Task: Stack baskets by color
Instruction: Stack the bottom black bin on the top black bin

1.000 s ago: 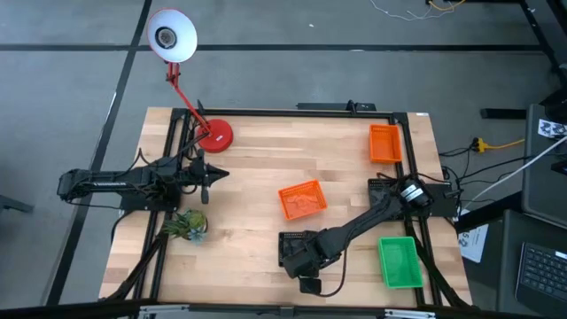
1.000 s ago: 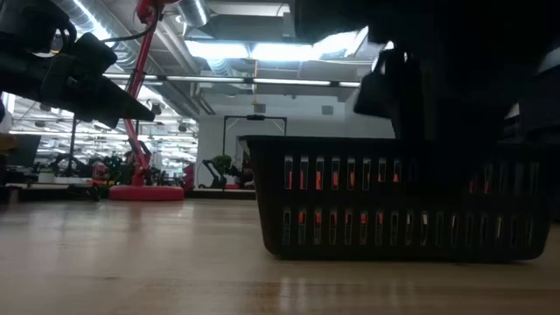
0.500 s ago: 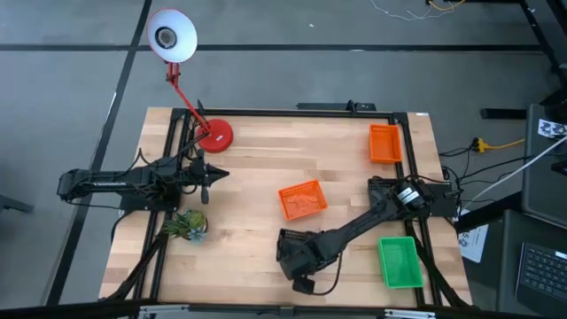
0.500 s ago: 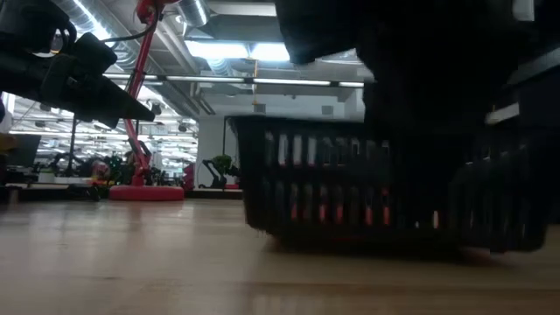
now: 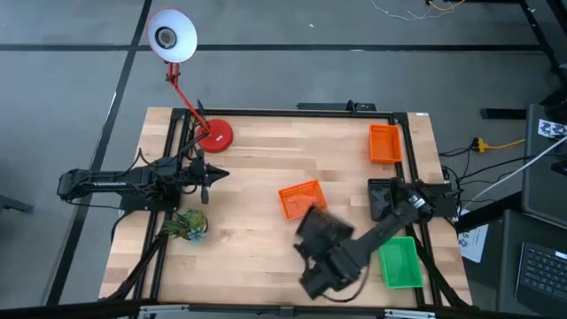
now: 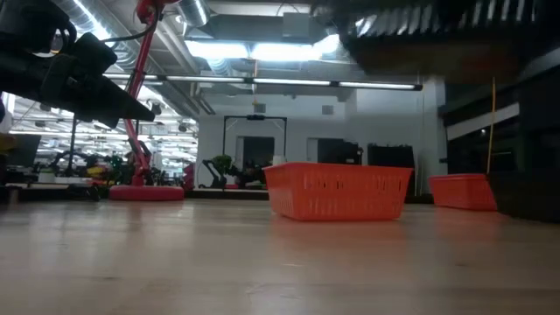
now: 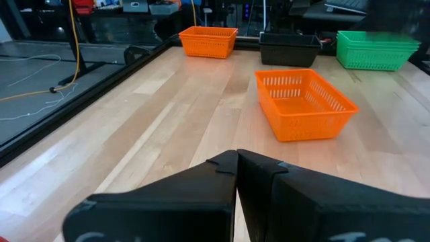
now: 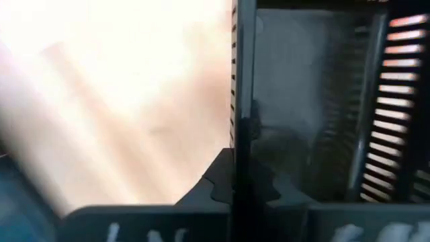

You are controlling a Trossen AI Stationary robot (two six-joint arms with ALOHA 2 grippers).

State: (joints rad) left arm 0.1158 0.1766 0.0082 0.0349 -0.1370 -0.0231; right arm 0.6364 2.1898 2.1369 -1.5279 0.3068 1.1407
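A black basket (image 5: 321, 229) hangs in the air above the table's near middle, with my right gripper (image 5: 320, 255) shut on it; in the low view it shows high up as the black basket (image 6: 429, 26). On their bottoms on the table stand an orange basket (image 5: 299, 198) mid-table, a second orange basket (image 5: 384, 143) at the far right, a green basket (image 5: 399, 261) at the near right and another black basket (image 5: 381, 197) by the right arm's base. My left gripper (image 5: 217, 175) waits shut at the table's left, touching nothing. My right gripper pinches a side wall (image 8: 235, 101) of the black basket at its rim, one finger inside the basket and one outside. The fingers come from above, pointing steeply down. The basket is lifted clear of the table.
A red lamp base (image 5: 217, 135) stands at the far left and a small green plant (image 5: 188, 224) at the near left. Bare wood lies between the plant and the mid-table orange basket. Black frame rails run along the table's left, right and far edges.
My right gripper has shut on the black basket's wall, rolled its wrist and risen, shifting a little toward the table's right and far edges. The black basket, which stood on the table near the front edge, is now lifted clear and turned about.
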